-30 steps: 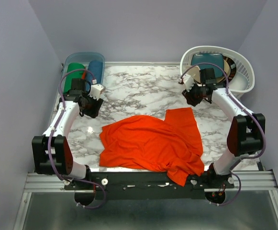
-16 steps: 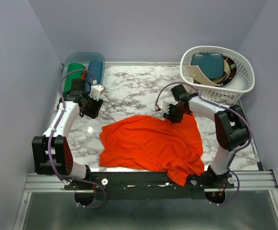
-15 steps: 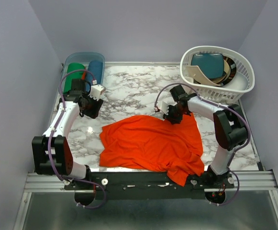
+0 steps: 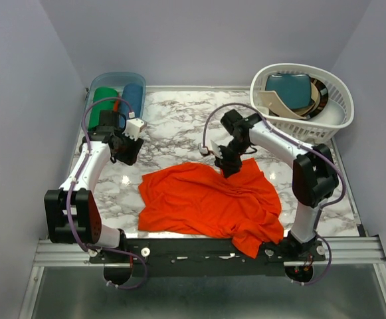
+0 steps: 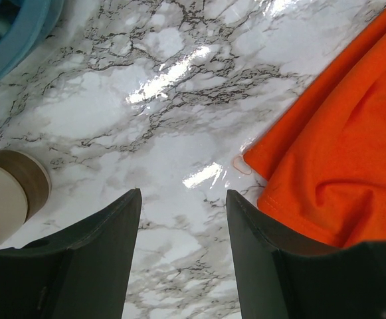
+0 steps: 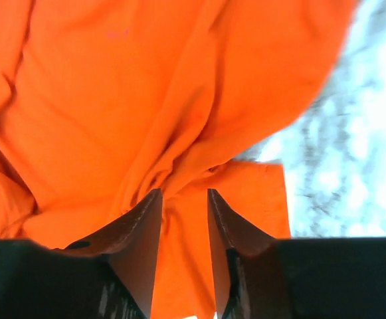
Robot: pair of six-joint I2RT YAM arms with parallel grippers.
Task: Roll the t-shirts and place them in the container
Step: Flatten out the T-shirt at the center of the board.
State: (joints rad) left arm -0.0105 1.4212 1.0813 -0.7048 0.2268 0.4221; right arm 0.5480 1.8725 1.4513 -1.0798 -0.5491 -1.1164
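Since the near hem of the orange t-shirt point(image 4: 209, 203) droops over the worktop's point(image 4: 179, 129) front edge and the body lies crumpled mid-worktop, the step in hand looks like flattening, not rolling yet. Right hand point(image 6: 183, 194) sits at the shirt's far edge, fingers narrow with nothing between them. It is open above the shirt, and creases fan out below it. Left hand point(image 5: 183, 194) hovers wide and empty over bare marble just beside the shirt's left corner. To do it well: pull low and slow, get the left hand onto that corner, tension both sides evenly. Far left, a bin point(image 4: 116, 78) with a green roll point(image 4: 101, 106) and a blue roll point(image 4: 133, 100). Far right, a white basket point(image 4: 312, 129) of what look like dishes.
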